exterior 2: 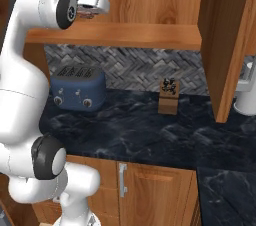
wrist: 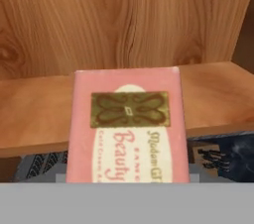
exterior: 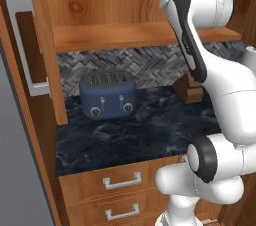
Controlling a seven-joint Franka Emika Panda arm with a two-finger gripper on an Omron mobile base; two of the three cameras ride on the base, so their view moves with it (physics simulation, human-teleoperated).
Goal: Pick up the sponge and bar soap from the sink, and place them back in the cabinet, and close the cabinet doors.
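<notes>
Setting: a domestic kitchen, rendered in simulation. Indicators are as follows. A dark marbled stone counter runs beneath a warm brown wooden wall cabinet fitted with a plank shelf. A grey herringbone tile backsplash covers the wall between them. On the counter stand a blue toaster and a wooden knife block, well apart. Below the counter are wooden drawers with silver bar handles and a lower cabinet door.
</notes>
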